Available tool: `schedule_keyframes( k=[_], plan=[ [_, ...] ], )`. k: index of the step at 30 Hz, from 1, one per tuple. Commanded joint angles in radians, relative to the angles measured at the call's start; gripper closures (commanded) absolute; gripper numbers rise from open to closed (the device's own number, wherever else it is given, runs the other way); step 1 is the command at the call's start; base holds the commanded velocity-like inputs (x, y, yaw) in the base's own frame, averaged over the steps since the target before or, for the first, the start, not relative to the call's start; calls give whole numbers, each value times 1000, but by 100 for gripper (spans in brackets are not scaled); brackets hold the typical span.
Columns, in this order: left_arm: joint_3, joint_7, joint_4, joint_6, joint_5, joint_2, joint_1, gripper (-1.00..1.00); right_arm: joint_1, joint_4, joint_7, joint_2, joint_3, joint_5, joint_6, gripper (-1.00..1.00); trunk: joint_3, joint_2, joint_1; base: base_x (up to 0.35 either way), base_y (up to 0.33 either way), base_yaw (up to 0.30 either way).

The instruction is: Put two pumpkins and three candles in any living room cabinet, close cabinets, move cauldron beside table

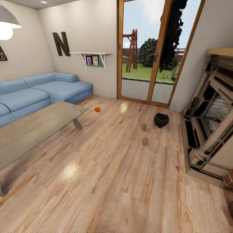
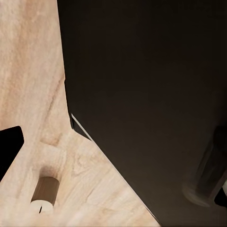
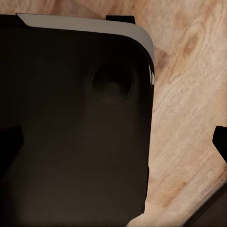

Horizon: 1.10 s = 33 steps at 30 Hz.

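On the wood floor (image 1: 106,181), a pumpkin (image 1: 96,109) lies near the worktop's (image 1: 38,126) far corner. Two candles (image 1: 143,127) (image 1: 145,141) stand near each other towards the fireplace (image 1: 210,116), with the cauldron (image 1: 161,120) just beyond them. The left wrist view shows a candle (image 2: 45,194) upright on the floor beside a dark body (image 2: 151,94). Whether either hand is spread or pressed together, I cannot tell.

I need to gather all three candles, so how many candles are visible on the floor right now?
2 in the head view, both left of the cauldron: one candle close beside it, another candle nearer the robot. The left wrist view shows a candle too, possibly the third.
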Motion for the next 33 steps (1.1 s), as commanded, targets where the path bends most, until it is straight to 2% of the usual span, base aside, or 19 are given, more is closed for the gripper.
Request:
schedule_keyframes(
  k=[1,20,33],
  plan=[
    [0,0,0,0,0,0,0,-100,0,0,0,0,0,0,0,-100,-2,0,0,0,0,0],
    [0,0,0,0,0,0,0,-100,0,0,0,0,0,2,-1,-100,-32,0,0,0,0,0],
    [0,0,0,0,0,0,0,-100,0,0,1,-1,0,5,-1,-100,-34,0,0,5,2,0]
  ],
)
